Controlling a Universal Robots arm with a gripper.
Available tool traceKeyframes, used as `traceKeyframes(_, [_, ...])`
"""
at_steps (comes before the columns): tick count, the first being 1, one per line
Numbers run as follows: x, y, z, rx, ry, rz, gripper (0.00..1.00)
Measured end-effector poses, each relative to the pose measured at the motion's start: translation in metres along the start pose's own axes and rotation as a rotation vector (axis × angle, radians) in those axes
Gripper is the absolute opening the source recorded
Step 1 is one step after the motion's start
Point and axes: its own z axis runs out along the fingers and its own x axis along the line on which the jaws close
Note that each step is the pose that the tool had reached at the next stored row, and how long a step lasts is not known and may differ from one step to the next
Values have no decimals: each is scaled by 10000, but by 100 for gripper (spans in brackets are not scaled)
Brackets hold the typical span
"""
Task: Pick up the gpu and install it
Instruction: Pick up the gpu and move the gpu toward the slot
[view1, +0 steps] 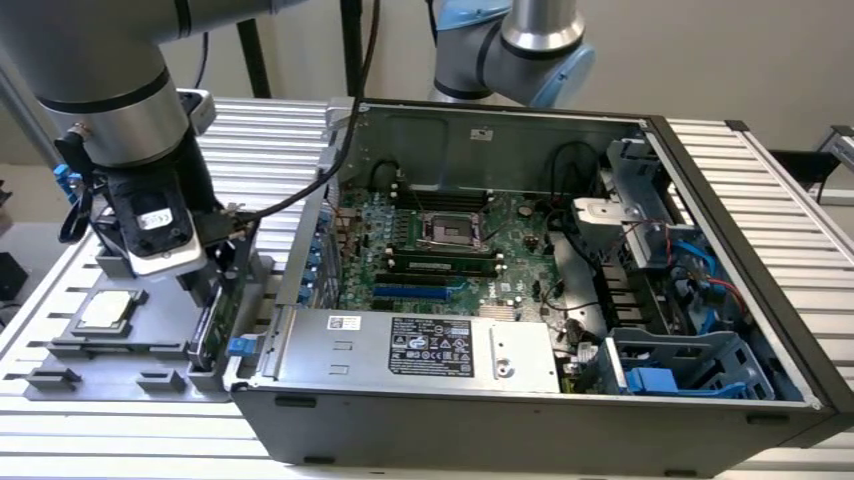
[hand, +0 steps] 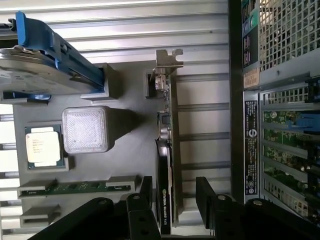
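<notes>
The gpu (hand: 164, 170) stands on edge in a slot of the grey tray (hand: 130, 150). It looks like a dark blade, with its silvery end bracket (hand: 168, 59) at the far end. My gripper (hand: 175, 200) is open, and its black fingers (hand: 146, 192) straddle the card's near end, one on each side with a gap. In the exterior view the gripper (view1: 214, 285) hangs low over the gpu (view1: 210, 325) on the tray (view1: 80, 355), at the left of the open computer case (view1: 534, 410).
The tray also holds a square silver chip (hand: 44, 145), a memory stick (hand: 75, 188), a silver block (hand: 86, 129) and a hard drive with blue rails (hand: 40, 70). The case wall (hand: 236, 100) runs close beside the gpu. The motherboard (view1: 441, 240) lies exposed inside the case.
</notes>
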Motion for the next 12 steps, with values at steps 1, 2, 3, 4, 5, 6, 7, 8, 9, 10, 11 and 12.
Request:
traceKeyframes(1, [3, 1, 17, 0, 1, 1, 48])
traceKeyframes(2, [6, 4, 37, 0, 0, 2, 48])
traceKeyframes(3, [8, 7, 55, 0, 0, 1, 48])
traceKeyframes(4, [9, 12, 73, -1, -1, 0, 48])
traceKeyframes(5, [11, 16, 91, -1, -1, 1, 48])
traceKeyframes(6, [12, 21, 110, -1, -1, 1, 48])
traceKeyframes(7, [13, 26, 127, 0, 0, 1, 48])
traceKeyframes(8, [14, 32, 146, 0, 0, 1, 48])
traceKeyframes(9, [15, 37, 165, 0, 0, 0, 48])
traceKeyframes(10, [17, 43, 183, 0, 0, 1, 48])
traceKeyframes(11, [19, 49, 201, -1, -1, 1, 48])
traceKeyframes(12, [23, 55, 218, -1, -1, 1, 48])
